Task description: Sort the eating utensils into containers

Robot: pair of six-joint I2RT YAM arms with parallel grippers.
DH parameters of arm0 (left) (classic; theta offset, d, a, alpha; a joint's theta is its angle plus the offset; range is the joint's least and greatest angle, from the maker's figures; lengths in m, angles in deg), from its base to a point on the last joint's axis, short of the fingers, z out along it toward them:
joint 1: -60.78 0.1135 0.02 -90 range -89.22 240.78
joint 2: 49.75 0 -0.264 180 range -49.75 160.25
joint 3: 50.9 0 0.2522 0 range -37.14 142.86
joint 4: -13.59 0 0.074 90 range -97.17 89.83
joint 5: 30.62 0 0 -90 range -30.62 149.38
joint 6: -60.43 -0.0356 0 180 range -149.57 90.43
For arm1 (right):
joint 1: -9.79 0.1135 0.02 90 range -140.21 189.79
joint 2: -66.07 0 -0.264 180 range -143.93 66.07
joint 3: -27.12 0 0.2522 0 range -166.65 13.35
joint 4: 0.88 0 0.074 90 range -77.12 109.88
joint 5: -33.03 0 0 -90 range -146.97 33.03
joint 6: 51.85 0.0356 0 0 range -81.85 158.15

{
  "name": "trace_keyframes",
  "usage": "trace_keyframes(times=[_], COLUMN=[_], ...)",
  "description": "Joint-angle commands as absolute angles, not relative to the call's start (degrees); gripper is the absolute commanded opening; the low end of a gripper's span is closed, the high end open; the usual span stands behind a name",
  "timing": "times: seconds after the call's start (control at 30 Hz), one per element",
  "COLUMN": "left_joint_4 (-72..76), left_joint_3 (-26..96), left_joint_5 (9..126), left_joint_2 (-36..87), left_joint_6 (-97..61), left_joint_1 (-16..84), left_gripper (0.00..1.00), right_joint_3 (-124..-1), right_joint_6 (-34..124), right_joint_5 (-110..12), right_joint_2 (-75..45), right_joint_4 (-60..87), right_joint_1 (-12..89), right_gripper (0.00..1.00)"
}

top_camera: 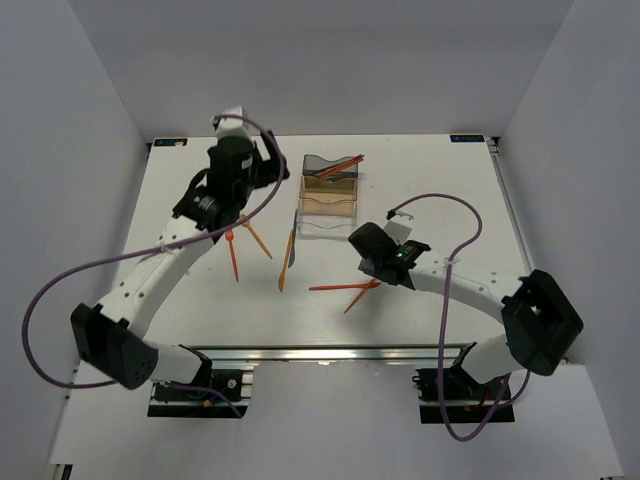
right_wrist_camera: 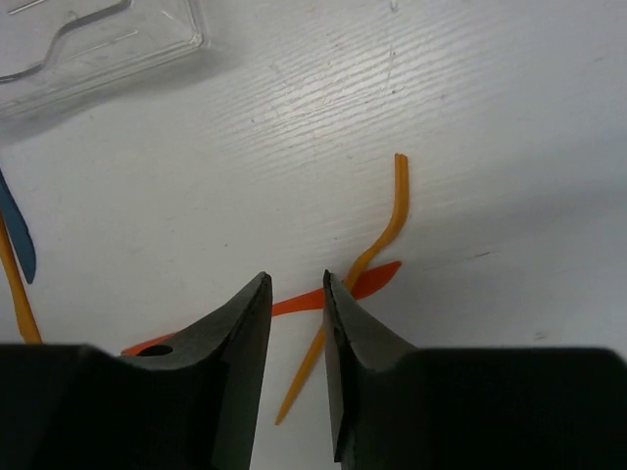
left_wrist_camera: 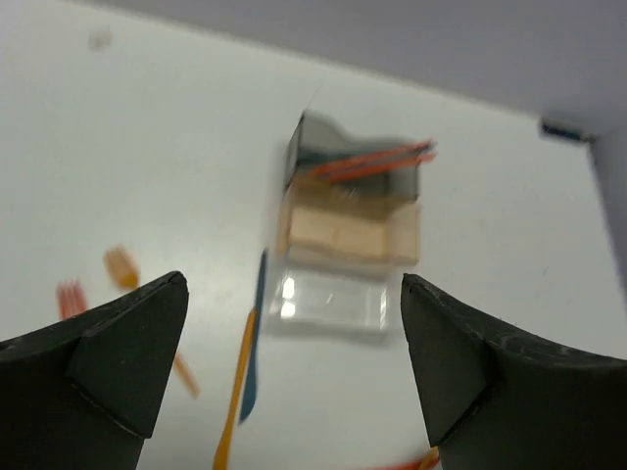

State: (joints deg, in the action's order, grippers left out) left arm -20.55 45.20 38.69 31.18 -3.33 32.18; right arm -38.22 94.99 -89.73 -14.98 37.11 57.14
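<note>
bright even overhead light; white table (top_camera: 450,165) nr blown out, shadows faint + soft. left wrist view blurred, containers (left_wrist_camera: 353,230) smeared, glare spots on clear bin (left_wrist_camera: 333,299). right wrist view sharp mid-frame, right pincer (right_wrist_camera: 294,284) dark, soft-edged.

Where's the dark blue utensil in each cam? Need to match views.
Top camera: blue utensil centre of table, just left of the clear bin.
Left wrist: lower centre, below-left of the clear bin.
Right wrist: far left edge, partly cut off; clear bin top left.
Shared landmark: the clear bin.
</note>
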Motion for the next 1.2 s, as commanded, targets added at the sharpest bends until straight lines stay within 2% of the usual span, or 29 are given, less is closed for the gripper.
trace_keyframes(times=[0.0, 0.23, 0.47, 0.77, 1.17], left_joint_4=[-29.8, -35.9, -32.0, -29.7, -29.6], left_joint_3=[36.5, 25.3, 16.1, 12.5, 11.8], left_joint_5=[39.8, 38.2, 40.6, 40.4, 41.1], left_joint_2=[20.6, 13.9, 13.1, 13.6, 12.9], left_joint_6=[0.2, -9.7, -11.8, -12.6, -12.7], left_joint_1=[32.0, 32.0, 32.0, 32.0, 32.0], left_gripper=[0.98, 0.98, 0.98, 0.98, 0.98], right_joint_3=[-41.7, -39.6, -40.3, -39.7, -41.6], right_joint_6=[104.6, 108.9, 110.3, 112.9, 114.2], right_joint_5=[-94.7, -94.4, -94.0, -94.4, -97.0], right_joint_2=[-19.1, -21.3, -24.2, -24.4, -27.7], right_joint_4=[39.8, 41.2, 41.3, 43.5, 43.9], right_joint_1=[59.0, 59.1, 59.1, 59.5, 59.4], right_gripper=[0.32, 0.33, 0.36, 0.36, 0.29])
